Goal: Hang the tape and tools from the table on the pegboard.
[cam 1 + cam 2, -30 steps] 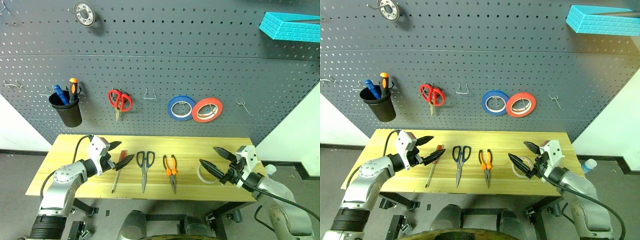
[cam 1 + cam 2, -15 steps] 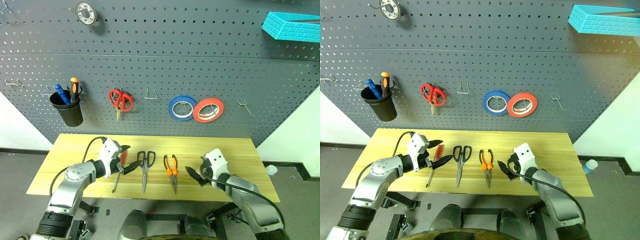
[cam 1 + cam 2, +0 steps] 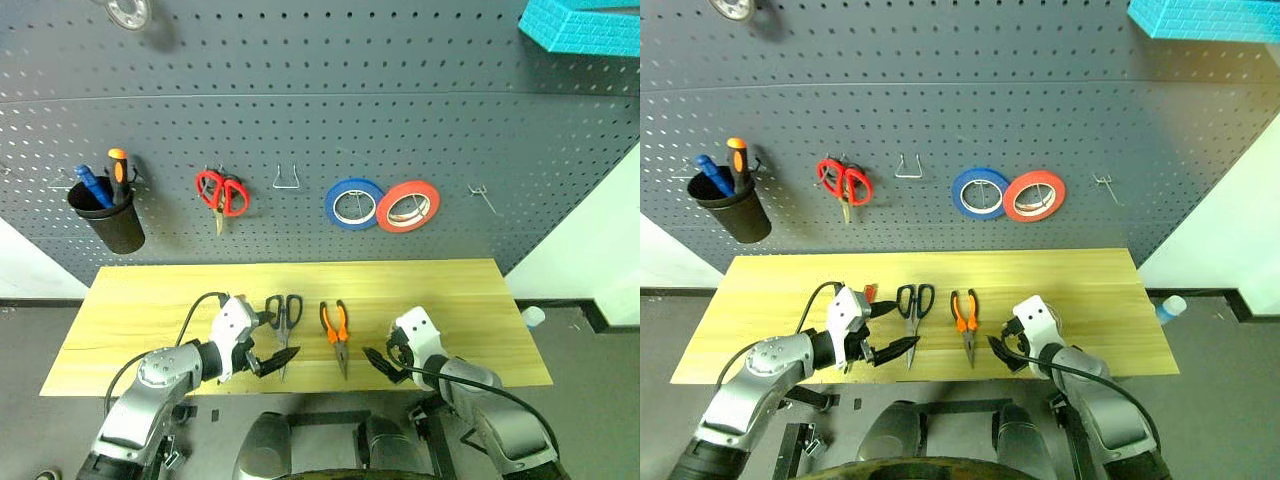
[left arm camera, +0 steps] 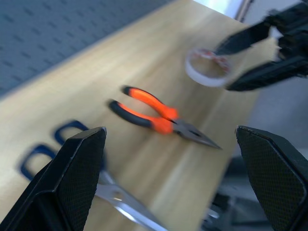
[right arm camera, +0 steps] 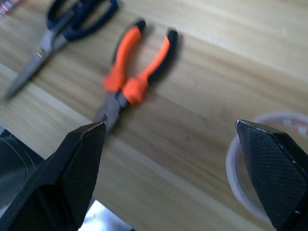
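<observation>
- The left pincer (image 3: 268, 341), two black fingers spread wide and empty, hovers low over the front of the bench, its tips just beside the blade of the long scissors with dark blue-black handles (image 3: 284, 320).
- The right pincer (image 3: 385, 364) is also spread wide with nothing between its fingers, low over the front edge of the bench. In the right wrist view the thin whitish-cream ring of tape (image 5: 269, 159) lies flat on the wood close by one finger; whether they touch I cannot tell.
- The small pliers with orange-and-black handles (image 3: 337, 330) lie flat between the two pincers, nose toward the front edge, handles toward the wall.
- The slim red-handled screwdriver (image 3: 869, 293) lies beside the scissors on the robot's left; just the end of its red handle peeks out behind the left wrist.
- All four lie on the bench of light yellowish wood planks (image 3: 150, 300), none of them on a hook.
- Behind it stands the large dark grey pegboard (image 3: 320, 130), with a bare wire hook (image 3: 287, 179) near the middle and another hook (image 3: 483, 196) to the right.
- Hanging there: red-handled scissors (image 3: 220, 193), a blue tape roll (image 3: 353, 203) and a red-orange tape roll (image 3: 408, 205) touching each other, and a black cup (image 3: 106, 217) holding blue and orange-handled tools (image 3: 103, 178).
- A turquoise block (image 3: 585, 25) sits at the upper right and a metal ring (image 3: 128, 12) at the upper left.
</observation>
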You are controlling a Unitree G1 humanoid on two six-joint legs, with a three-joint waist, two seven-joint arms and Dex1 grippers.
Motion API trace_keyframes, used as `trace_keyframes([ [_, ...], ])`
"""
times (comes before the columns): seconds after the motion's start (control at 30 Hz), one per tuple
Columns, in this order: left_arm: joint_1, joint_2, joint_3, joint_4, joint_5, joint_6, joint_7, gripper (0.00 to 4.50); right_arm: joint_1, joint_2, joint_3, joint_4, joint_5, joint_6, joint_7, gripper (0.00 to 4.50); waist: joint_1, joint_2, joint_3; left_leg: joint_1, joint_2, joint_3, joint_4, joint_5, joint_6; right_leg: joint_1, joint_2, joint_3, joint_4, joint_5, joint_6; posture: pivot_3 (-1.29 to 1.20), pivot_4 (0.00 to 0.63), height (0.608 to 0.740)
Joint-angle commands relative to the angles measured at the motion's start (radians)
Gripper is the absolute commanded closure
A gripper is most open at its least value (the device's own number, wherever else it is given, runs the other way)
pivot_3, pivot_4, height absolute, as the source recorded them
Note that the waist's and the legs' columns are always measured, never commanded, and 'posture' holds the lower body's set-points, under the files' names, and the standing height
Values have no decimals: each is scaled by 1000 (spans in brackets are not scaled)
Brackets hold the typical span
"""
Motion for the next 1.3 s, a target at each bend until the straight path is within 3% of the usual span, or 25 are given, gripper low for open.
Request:
trace_keyframes([
  [0.03,40,14,27,-66,-21,-6,10,18,-11,-14,-11,-38,2,4,13,0,-1,1,15,0,0,0,0,0,1,0,0,0,0,0,0,360,165,677],
  [0.37,118,28,29,-137,-36,9,32,18,-41,-16,-4,-15,-1,7,23,0,-5,2,69,-3,0,0,0,-2,3,-2,0,0,0,-1,1,362,189,677],
  [0.6,121,36,28,-152,-47,26,34,18,-97,-4,-26,45,-22,19,-17,0,-14,3,72,-15,0,-1,1,-1,3,-12,0,0,0,1,-2,362,194,677],
  [1.3,128,64,35,-228,-78,85,62,18,-170,-1,-11,182,-57,39,-20,0,-23,4,96,-16,0,-1,1,-2,3,-13,0,0,0,1,-2,379,213,677],
])
